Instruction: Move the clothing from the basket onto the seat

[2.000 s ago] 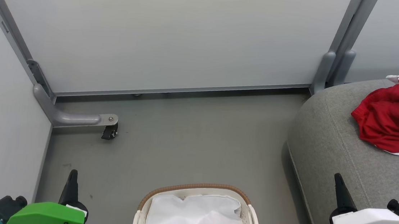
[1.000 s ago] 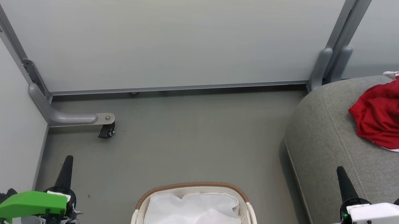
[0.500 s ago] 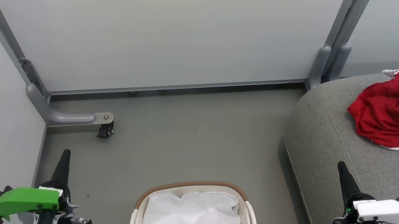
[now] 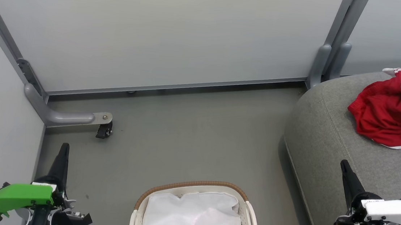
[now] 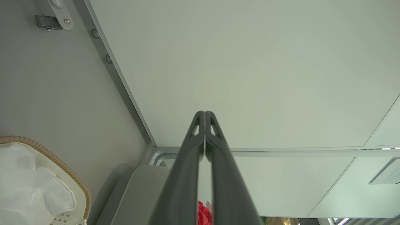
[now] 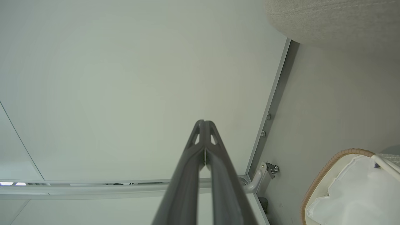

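We count two grippers, both empty. Our left gripper stands at the lower left over the floor, its two dark fingers pressed flat together and holding nothing. Our right gripper stands at the lower right over the front edge of the seat, and its two fingers are likewise squeezed tip to tip on nothing.

There is one basket, low in the middle of the head view, on the floor between the grippers. It holds one white liner and nothing red.

The clothing lies as one crumpled red heap on the seat, near its far right side and well apart from the basket. We cannot tell how many pieces make up the heap.

One small black wheel sits under a grey bracket at the left wall.
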Motion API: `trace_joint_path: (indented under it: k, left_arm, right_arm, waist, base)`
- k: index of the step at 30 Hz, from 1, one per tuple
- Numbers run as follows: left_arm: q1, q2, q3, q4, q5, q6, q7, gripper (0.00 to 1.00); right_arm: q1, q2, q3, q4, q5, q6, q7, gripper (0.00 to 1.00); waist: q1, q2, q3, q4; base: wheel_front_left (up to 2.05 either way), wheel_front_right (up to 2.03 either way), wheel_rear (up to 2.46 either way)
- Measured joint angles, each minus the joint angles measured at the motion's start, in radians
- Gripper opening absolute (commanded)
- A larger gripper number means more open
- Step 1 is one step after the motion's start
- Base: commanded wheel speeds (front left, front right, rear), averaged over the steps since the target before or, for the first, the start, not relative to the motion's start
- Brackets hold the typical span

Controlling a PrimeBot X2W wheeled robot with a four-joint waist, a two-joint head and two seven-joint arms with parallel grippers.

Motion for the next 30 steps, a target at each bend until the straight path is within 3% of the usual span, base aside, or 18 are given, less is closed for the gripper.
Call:
trace_joint_path:
  k: [10,30]
  left_arm:
    - [-0.012,0.0,0.012,-0.005,-0.055,-0.004,0.016,0.0]
    - [-0.012,0.0,0.012,-0.005,-0.055,-0.004,0.016,0.0]
  right_arm:
    - [-0.008,0.0,-0.005,-0.003,0.066,0.0,0.017,0.0]
    - [-0.008,-0.001,-0.005,-0.003,0.066,0.0,0.017,0.0]
  waist:
    - [0.0,0.0,0.003,-0.004]
    - [0.0,0.0,0.003,-0.004]
  base:
    - [0.0,0.0,0.0]
    - [0.0,0.0,0.0]
